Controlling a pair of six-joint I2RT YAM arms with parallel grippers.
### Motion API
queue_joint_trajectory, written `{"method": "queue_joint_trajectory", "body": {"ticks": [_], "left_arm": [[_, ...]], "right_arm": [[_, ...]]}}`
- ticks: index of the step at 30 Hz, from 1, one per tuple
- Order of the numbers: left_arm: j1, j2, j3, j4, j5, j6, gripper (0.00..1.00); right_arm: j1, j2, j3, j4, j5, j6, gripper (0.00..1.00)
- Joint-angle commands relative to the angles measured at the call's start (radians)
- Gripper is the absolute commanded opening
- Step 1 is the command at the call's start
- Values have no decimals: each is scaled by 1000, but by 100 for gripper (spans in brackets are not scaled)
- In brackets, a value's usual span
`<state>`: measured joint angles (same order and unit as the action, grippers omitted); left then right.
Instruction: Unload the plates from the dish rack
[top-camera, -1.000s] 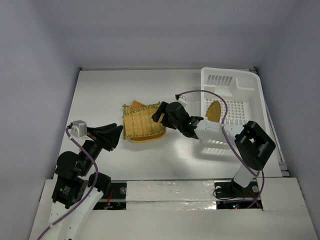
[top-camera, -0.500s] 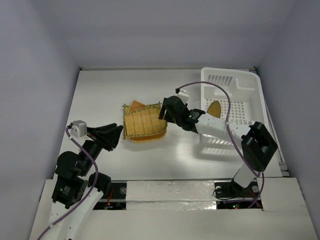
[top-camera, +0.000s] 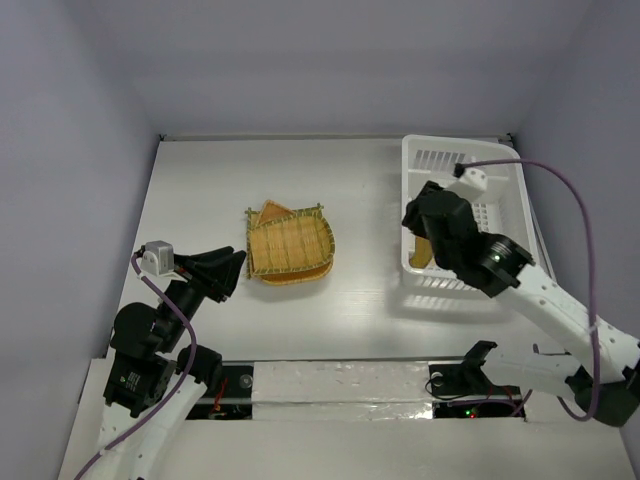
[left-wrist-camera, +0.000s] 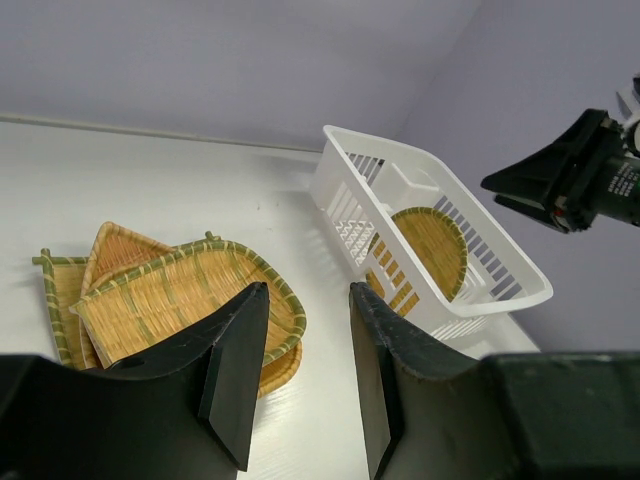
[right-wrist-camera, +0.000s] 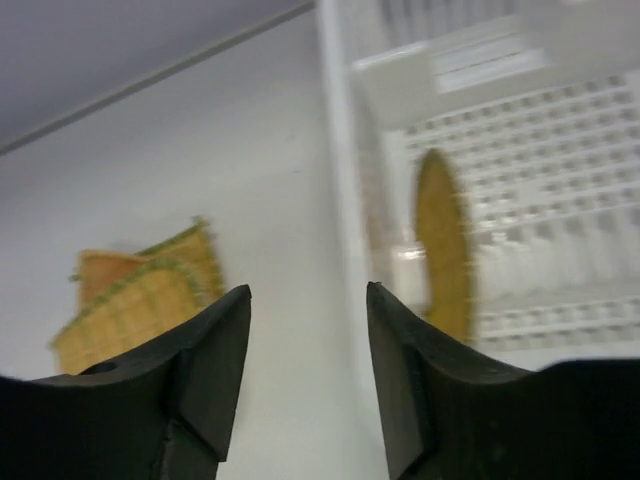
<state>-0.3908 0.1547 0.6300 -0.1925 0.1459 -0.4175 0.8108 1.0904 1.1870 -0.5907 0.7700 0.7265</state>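
Note:
Three woven bamboo plates (top-camera: 288, 248) lie stacked on the table left of centre; they also show in the left wrist view (left-wrist-camera: 170, 290) and the right wrist view (right-wrist-camera: 140, 300). One oval plate (left-wrist-camera: 432, 248) stands on edge inside the white dish rack (top-camera: 500, 170), mostly hidden by my right arm in the top view. My right gripper (top-camera: 418, 222) is open and empty, hovering over the rack's left wall (right-wrist-camera: 340, 150), with the oval plate (right-wrist-camera: 445, 245) just right of its fingers. My left gripper (top-camera: 238, 270) is open and empty, left of the stack.
The rack (left-wrist-camera: 345, 205) sits at the table's back right, close to the right wall. Grey walls enclose the table on three sides. The right arm's purple cable (top-camera: 560, 190) arcs over the rack's right side.
My right gripper has pulled away from the plate stack and swung right to the rack's left wall, open and empty. The stack stays on the table. The left arm has not moved.

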Motion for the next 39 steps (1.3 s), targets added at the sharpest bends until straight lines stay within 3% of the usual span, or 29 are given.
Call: {"method": "queue_joint_trajectory", "body": {"ticks": [1,4,7,13,23,31,39], "left_arm": [[0,2,-1,38,6,-4,35],[0,3,-1,38,4,-6,35],[0,6,-1,36,3,-6,35],[0,9,-1,34,0,-7,35],[0,5,-1,36,4,-6,35],[0,5,-1,36,6,-4,35],[0,3,-1,39,9,-4,35]], "right_arm": [[-97,-92,-87,-163,36,-70,59],[-180,-115,-142,-140,-50,-149,67],[-191,-65,-147,-129,-74,-188,66],[-214,83,-106,-110,-61,-230,49],[-243,212,-44,-132,-1,-251,42],[-243,258,19,-181,80,-283,1],[-243,211,153,-267,169,-349,0]]}}
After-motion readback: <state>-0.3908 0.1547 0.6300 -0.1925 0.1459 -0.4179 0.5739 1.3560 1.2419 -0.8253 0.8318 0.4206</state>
